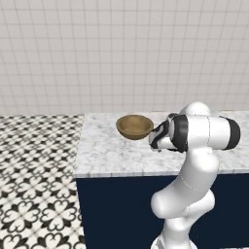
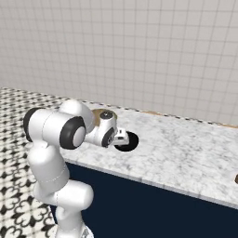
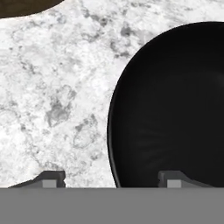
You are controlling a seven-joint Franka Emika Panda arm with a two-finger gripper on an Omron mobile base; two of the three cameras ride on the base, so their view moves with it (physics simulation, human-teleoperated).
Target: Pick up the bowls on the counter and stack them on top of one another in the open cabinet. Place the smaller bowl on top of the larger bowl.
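Note:
The small glossy black bowl (image 3: 175,105) rests on the marble counter (image 3: 57,87), directly under my hand. My gripper (image 3: 113,179) is open just above it. The bowl's near rim runs between the two fingertips: one tip (image 3: 52,178) is over bare marble, the other over the bowl's inside. From the right base view the black bowl (image 2: 129,142) peeks out beyond the gripper (image 2: 123,137). The wide tan wooden bowl (image 1: 134,126) sits upright on the counter (image 1: 107,155) just left of my hand, and its edge (image 3: 22,5) shows in the hand view. The cabinet is out of view.
The counter's front edge (image 2: 153,179) drops to a dark navy base (image 1: 116,209). Black-and-white patterned floor (image 1: 34,160) lies to the left. A tiled wall (image 1: 121,53) backs the counter. A small dark object (image 2: 236,179) pokes in at the counter's far right.

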